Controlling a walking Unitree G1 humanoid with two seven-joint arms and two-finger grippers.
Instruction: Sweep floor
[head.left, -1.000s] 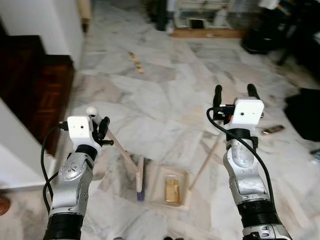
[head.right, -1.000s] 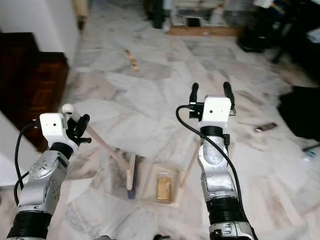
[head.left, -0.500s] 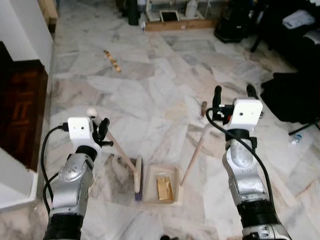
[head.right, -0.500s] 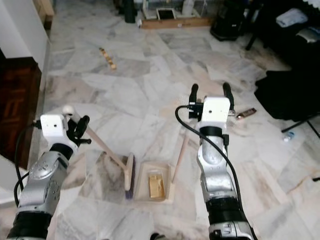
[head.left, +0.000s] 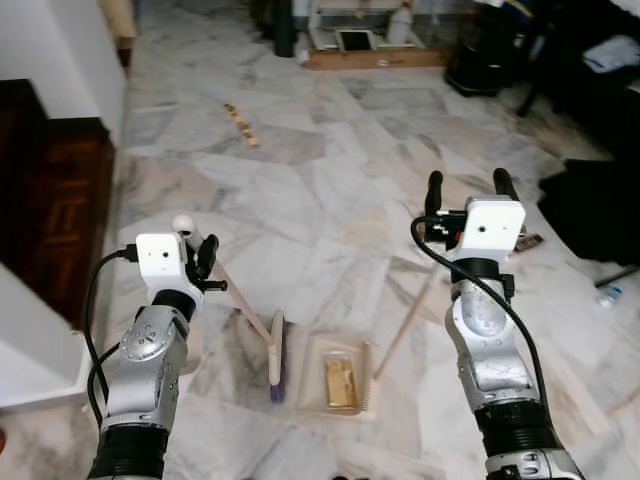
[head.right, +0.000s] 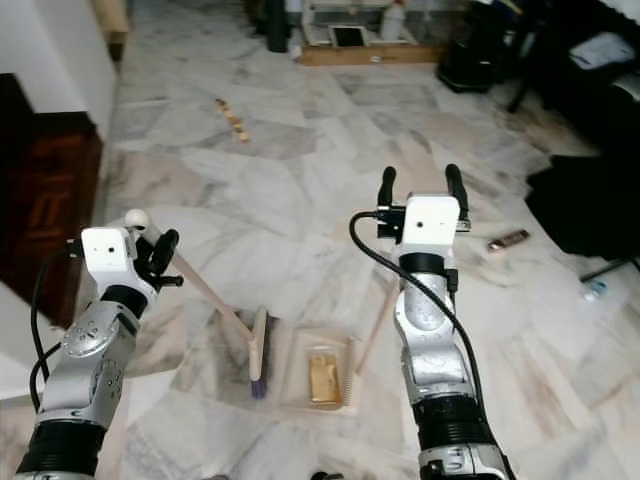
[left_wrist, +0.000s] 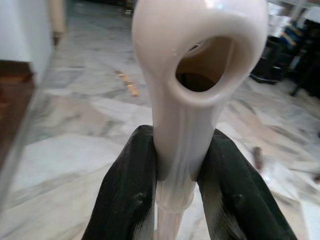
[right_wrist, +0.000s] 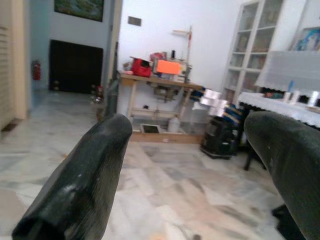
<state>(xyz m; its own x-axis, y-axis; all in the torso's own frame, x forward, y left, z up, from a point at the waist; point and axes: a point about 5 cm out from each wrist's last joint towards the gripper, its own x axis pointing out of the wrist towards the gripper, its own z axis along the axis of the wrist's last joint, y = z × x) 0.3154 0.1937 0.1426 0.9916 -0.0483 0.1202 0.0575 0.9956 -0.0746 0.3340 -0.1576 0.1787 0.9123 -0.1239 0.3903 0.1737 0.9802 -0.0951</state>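
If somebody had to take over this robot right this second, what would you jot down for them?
Left gripper: shut on the broom handle near its looped top end.
Right gripper: open, raised, holding nothing.
Broom head rests on the marble floor, right beside the dustpan.
Dustpan lies flat, its long handle slanting toward the right arm, with a yellowish object inside.
Done: that piece is in the pan.
Left: small debris farther ahead, a dark item to the right.

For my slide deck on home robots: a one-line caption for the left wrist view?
Left hand shut on the cream broom handle, marble floor beyond.
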